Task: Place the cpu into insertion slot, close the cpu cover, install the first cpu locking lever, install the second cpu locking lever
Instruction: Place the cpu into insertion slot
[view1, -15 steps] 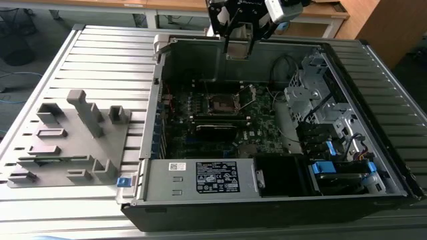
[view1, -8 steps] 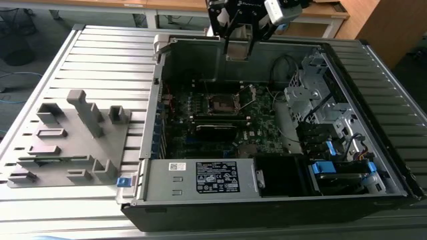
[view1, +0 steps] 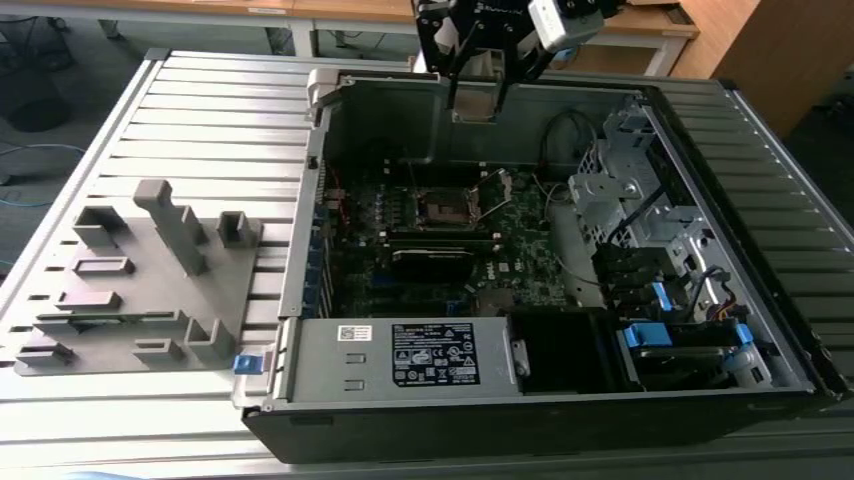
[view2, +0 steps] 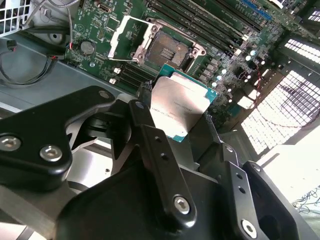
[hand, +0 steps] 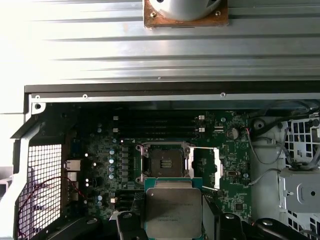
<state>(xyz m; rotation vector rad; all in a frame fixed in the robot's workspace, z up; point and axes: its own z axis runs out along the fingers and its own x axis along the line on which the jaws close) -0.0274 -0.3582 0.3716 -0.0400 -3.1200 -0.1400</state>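
The gripper (view2: 176, 114) is clamped on the cpu (hand: 172, 212), its fingers (view2: 144, 112) pinching opposite edges. The chip hangs above the insertion slot (hand: 165, 162), well clear of it and, as best I can judge, a little off to one side. The cpu cover (hand: 217, 170) lies flipped open just beside the insertion slot, leaving the socket bare.

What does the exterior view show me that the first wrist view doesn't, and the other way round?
Exterior view: the whole open computer case on the slatted table, with a grey holder block at the exterior view's left. First wrist view: the cpu held in the gripper, metal top facing the camera, and the cpu cover swung open. Both: the empty insertion slot on the green motherboard.
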